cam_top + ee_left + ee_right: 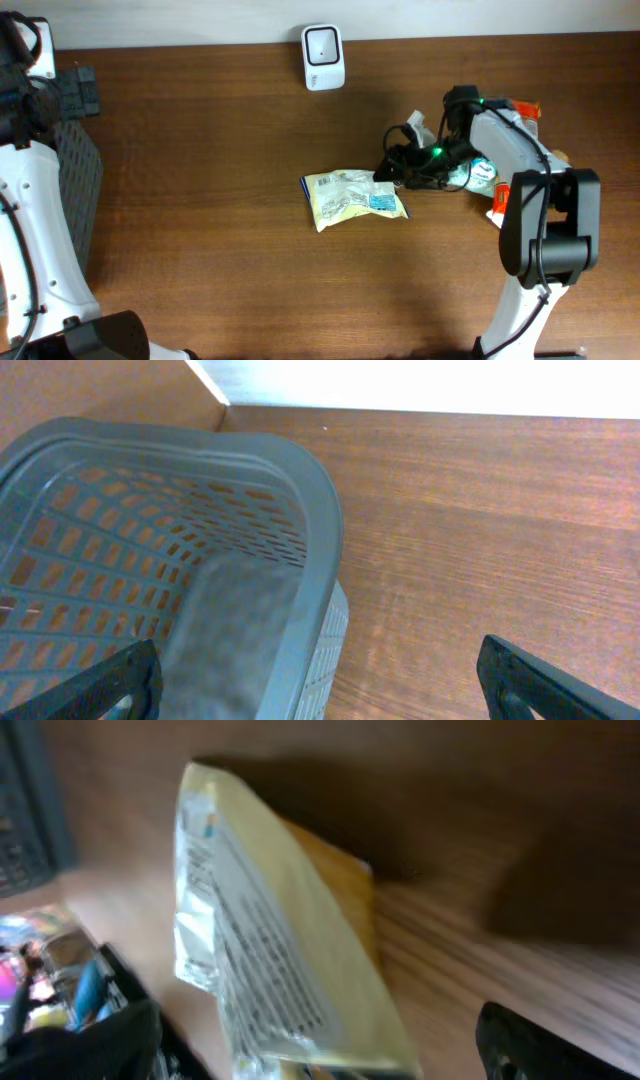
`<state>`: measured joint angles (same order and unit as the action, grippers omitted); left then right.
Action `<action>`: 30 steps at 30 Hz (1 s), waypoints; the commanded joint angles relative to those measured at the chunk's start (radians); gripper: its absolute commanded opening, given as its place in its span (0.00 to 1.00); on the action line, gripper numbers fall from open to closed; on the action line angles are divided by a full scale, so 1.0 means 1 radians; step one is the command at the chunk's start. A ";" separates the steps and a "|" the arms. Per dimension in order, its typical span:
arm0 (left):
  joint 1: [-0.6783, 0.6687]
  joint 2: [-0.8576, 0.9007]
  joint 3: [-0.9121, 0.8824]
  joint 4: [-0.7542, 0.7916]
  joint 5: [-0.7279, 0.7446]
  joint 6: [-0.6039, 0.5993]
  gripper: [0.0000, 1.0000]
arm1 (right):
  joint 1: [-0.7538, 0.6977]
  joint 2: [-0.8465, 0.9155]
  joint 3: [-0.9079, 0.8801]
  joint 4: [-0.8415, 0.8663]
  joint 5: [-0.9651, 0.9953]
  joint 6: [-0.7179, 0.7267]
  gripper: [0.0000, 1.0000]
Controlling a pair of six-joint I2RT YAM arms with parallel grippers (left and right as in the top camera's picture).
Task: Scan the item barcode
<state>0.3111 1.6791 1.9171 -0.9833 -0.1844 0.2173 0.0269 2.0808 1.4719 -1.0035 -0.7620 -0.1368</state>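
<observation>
- Overhead, count: one packet (355, 197), pale yellow with a blue label, lying flat near the table's (220, 150) centre. One white scanner (323, 56) stands at the far edge, well apart from the packet. One grey basket (82, 185) is at the left edge. There are two arms.
- Overhead, surroundings: a small heap of other goods (482, 178) lies under the right arm, with orange-and-white packs among them. Their number cannot be told, as the arm covers part of the heap.
- Overhead, pose: the right arm reaches leftward, low over the table. The right gripper (392, 170) is just beside the packet's right end, and contact cannot be told here. The left gripper (78, 90) sits at the far left, above the basket's far end.
- Left wrist: one basket (300, 540), its slotted wall and rim filling the left half, with bare table (480, 510) on the right. The left gripper (320, 660) has its fingers spread wide to the two lower corners, with nothing between them.
- Right wrist (blurred): one packet (280, 960), its printed face tilted, on the table (500, 950). Some coloured goods (40, 960) at the left edge are too blurred to count. The right gripper (318, 1025) is spread wide, with the packet's near end between the fingers and not pinched.
</observation>
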 commanded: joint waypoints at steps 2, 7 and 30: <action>0.004 -0.011 0.012 0.002 0.004 0.009 0.99 | 0.037 -0.013 -0.080 0.129 -0.103 0.050 0.99; 0.004 -0.011 0.012 0.002 0.004 0.009 0.99 | 0.093 -0.013 -0.153 0.251 -0.089 0.098 0.95; 0.004 -0.011 0.012 0.002 0.004 0.009 0.99 | 0.103 -0.336 -0.148 0.482 -0.077 0.209 0.04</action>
<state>0.3111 1.6791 1.9171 -0.9825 -0.1841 0.2173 0.1272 1.9106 1.2854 -0.5098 -0.8413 0.0769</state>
